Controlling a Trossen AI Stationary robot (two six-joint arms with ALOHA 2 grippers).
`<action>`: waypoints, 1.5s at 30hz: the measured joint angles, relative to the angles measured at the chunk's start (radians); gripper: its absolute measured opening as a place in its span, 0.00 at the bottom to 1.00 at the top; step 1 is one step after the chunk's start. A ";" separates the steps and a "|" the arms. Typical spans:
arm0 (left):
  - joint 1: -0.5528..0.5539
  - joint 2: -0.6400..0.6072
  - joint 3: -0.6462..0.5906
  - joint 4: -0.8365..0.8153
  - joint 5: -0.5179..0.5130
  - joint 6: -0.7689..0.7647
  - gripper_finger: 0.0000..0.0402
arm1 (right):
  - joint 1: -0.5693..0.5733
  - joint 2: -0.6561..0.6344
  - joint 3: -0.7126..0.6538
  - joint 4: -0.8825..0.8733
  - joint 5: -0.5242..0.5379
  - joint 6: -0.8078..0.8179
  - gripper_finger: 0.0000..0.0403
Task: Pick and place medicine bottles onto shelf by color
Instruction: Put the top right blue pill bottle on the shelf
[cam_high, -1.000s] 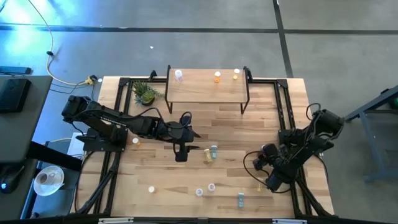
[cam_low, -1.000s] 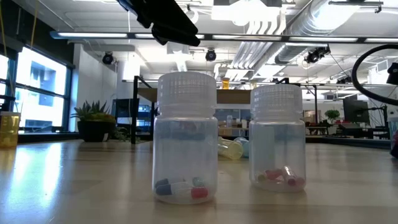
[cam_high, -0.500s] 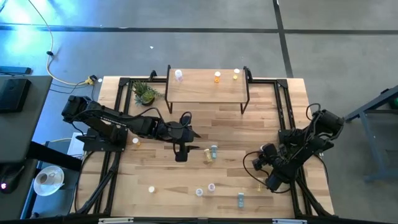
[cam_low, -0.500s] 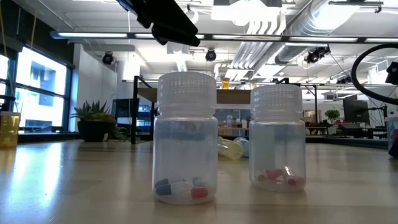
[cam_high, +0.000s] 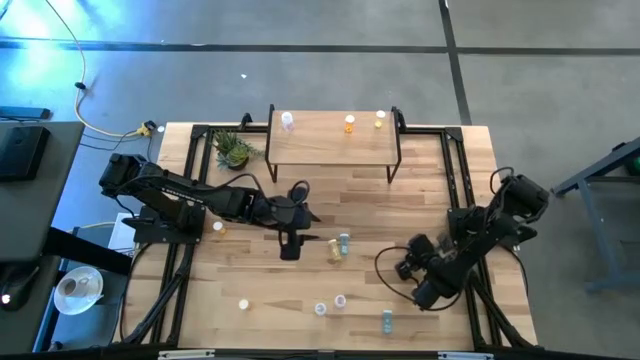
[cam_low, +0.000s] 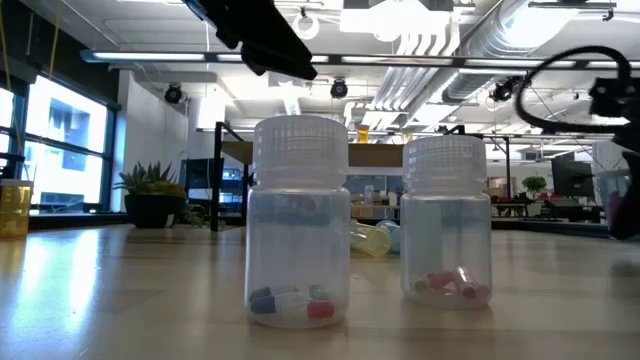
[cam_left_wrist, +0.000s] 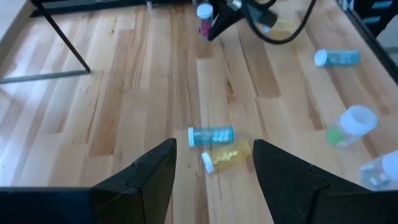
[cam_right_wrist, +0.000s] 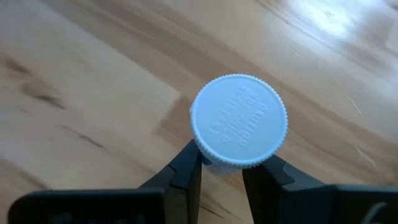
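Since the earlier high view, the right arm has swung away from the desk's edge toward the middle, and its cable loop has shifted with it; the left arm has stayed put.

From above, the shelf (cam_high: 333, 138) stands at the far side of the desk (cam_high: 420, 200), carrying a clear bottle (cam_high: 288, 121), an orange bottle (cam_high: 349, 123) and a yellow bottle (cam_high: 380, 121). The potted plant (cam_high: 233, 149) sits just beside the shelf. Out in front of the shelf, the left pincer (cam_high: 291, 249) hangs near a teal bottle (cam_high: 344, 241) and a yellow lying bottle (cam_high: 334, 252). The right pincer (cam_high: 405, 270) sits well away from the shelf.

At desk height, two clear capped bottles (cam_low: 299, 220) stand close up, capsules in their bottoms, the shelf far behind them.

The left wrist view shows the left pincer (cam_left_wrist: 213, 168) spread open and empty above the teal and yellow bottles lying side by side.

The right wrist view shows the right pincer (cam_right_wrist: 222, 171) clamped on a white-capped bottle (cam_right_wrist: 238, 121), held above the wood.
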 joint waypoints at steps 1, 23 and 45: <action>0.000 0.000 0.000 -0.011 0.000 0.000 0.50 | -0.016 0.000 0.013 0.001 0.000 -0.036 0.20; -0.067 0.000 0.000 -0.098 -0.004 0.060 0.50 | -0.213 -0.002 0.328 0.075 -0.020 -0.831 0.20; -0.065 0.000 0.000 0.101 -0.003 0.098 0.50 | -0.355 -0.002 0.509 0.216 -0.069 -1.278 0.20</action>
